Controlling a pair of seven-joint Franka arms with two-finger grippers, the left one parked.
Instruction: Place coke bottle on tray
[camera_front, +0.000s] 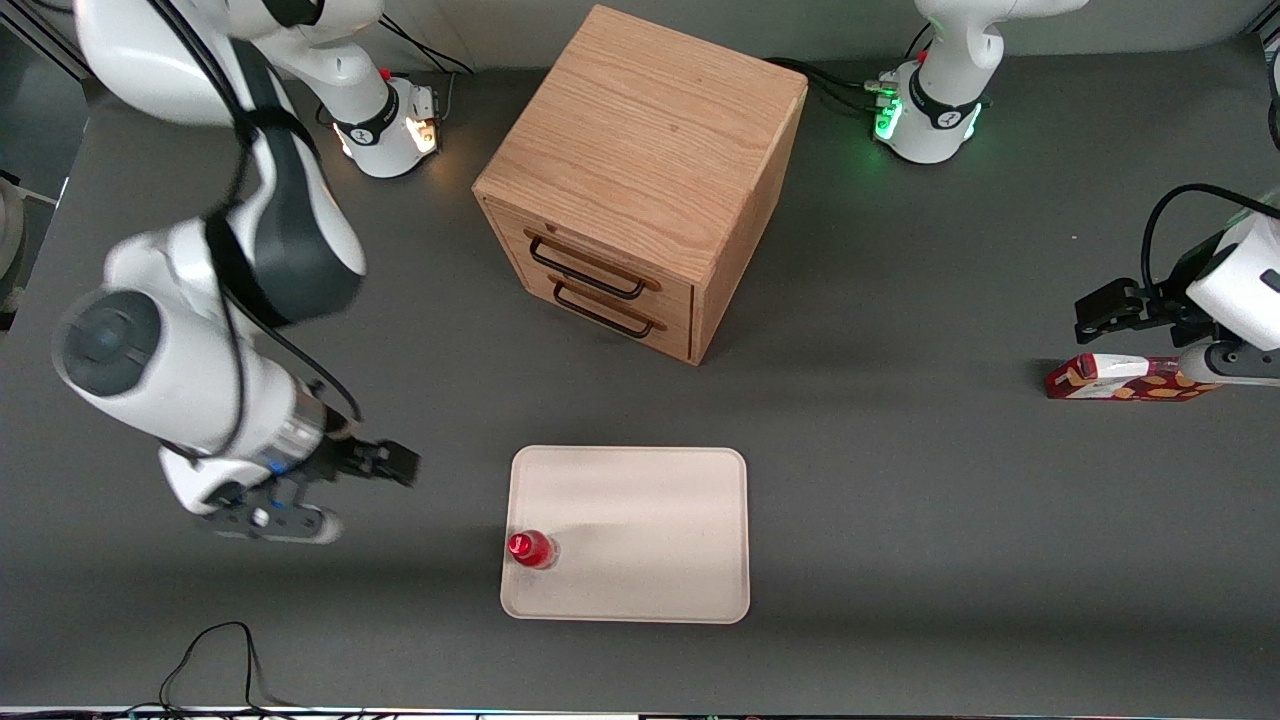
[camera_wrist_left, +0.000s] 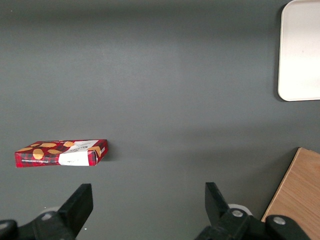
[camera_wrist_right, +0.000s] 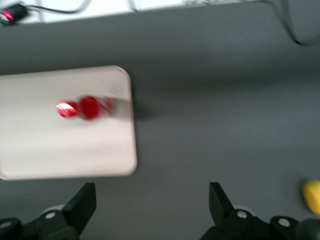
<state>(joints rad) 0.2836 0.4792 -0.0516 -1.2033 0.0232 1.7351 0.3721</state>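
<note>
From my seat the right wrist view is motion-smeared: the coke bottle (camera_wrist_right: 84, 107) on the tray (camera_wrist_right: 65, 150) reads as a red streak, logo unreadable, and the tray runs off the frame edge. The gripper (camera_wrist_right: 150, 210) shows only its two spread finger tips, and a yellow object (camera_wrist_right: 312, 196) is cut by the edge. In the left wrist view the snack box (camera_wrist_left: 61, 153) print is too small to read.

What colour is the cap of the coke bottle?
Red; the coke bottle stands on the tray, clearest in the front view.
</note>
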